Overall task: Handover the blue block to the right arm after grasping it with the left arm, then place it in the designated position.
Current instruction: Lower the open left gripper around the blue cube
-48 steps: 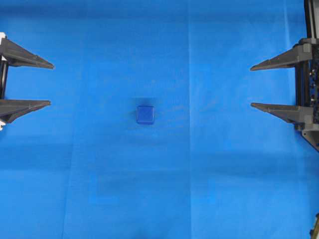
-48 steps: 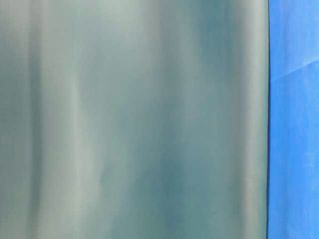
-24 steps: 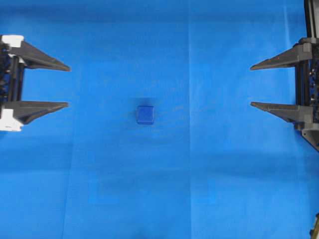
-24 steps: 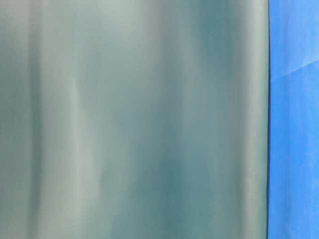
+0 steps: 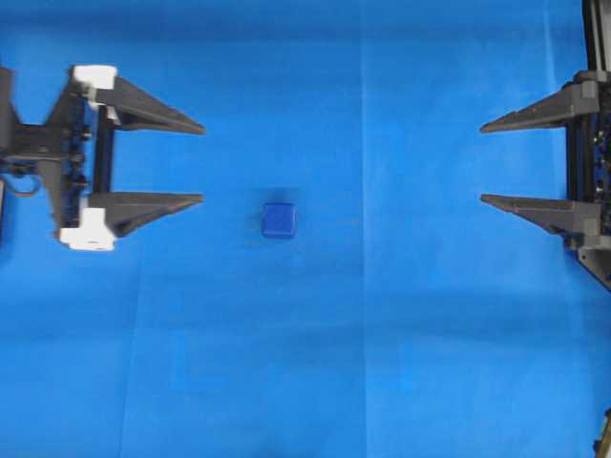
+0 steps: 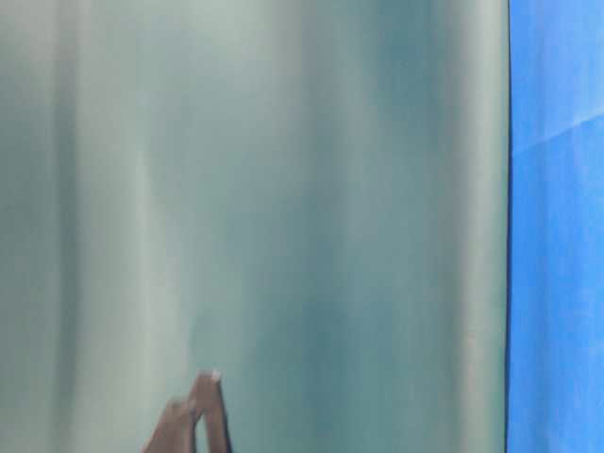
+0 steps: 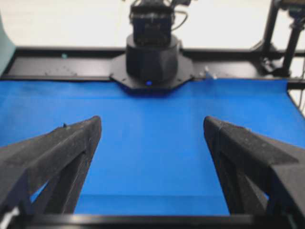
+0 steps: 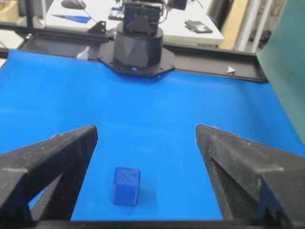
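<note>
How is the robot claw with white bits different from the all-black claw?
The left gripper has white brackets; the right gripper is all black. The left one sits nearer the small dark-blue cube; the right one stays by the picture's edge. Both are wide open, holding nothing.

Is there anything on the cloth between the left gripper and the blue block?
Nothing visible. In the overhead view only bare blue cloth lies between the open left gripper and the blue block. The block sits a little off the gripper's centre line, nearer its lower finger.
</note>
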You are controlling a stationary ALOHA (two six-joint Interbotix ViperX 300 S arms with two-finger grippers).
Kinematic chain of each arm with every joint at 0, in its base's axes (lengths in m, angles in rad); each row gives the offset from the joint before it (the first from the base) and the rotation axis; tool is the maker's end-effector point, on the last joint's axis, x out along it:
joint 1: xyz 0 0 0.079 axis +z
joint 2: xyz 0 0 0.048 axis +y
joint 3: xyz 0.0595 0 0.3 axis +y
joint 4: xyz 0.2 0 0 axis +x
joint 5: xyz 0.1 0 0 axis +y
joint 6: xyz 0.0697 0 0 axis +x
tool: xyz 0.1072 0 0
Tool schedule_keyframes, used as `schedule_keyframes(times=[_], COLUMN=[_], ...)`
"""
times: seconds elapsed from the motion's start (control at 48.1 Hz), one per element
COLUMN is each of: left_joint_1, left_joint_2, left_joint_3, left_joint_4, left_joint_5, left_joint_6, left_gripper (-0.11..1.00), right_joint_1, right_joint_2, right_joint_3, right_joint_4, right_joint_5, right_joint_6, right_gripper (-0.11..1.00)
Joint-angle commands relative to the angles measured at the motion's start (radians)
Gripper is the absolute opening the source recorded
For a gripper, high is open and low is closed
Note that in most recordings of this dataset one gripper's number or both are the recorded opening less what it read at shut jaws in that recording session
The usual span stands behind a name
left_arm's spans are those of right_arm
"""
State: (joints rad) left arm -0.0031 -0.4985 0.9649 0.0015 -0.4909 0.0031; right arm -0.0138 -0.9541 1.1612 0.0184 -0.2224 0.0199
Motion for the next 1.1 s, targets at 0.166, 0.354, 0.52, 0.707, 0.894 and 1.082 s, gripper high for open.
schedule_keyframes(times=[0.166, 0.354, 0.52, 0.707, 0.894, 1.082], left_joint_1=[0.005, 0.011, 0.014, 0.014, 0.011, -0.002], left_joint_2=[0.137, 0.175, 0.172, 0.176, 0.198, 0.256], left_joint_3=[-0.143, -0.186, -0.19, -0.242, -0.36, -0.479], left_joint_4=[0.002, 0.002, 0.002, 0.0, 0.0, 0.0], left_joint_5=[0.008, 0.054, 0.1, 0.247, 0.557, 0.811], left_joint_6=[0.005, 0.003, -0.011, -0.026, -0.046, -0.046], left_gripper=[0.92, 0.92, 0.92, 0.91, 0.91, 0.91], right_joint_1=[0.0, -0.002, 0.0, 0.0, -0.002, 0.0], right_joint_2=[0.006, 0.005, 0.005, 0.005, 0.005, 0.006], right_joint_3=[-0.028, -0.029, -0.029, -0.031, -0.035, -0.035], right_joint_4=[0.003, 0.005, 0.003, 0.003, 0.003, 0.003], right_joint_5=[-0.014, -0.014, -0.014, -0.009, -0.005, 0.002], right_joint_6=[0.002, 0.002, 0.002, 0.002, 0.002, 0.0], right_gripper=[0.97, 0.97, 0.97, 0.97, 0.97, 0.97])
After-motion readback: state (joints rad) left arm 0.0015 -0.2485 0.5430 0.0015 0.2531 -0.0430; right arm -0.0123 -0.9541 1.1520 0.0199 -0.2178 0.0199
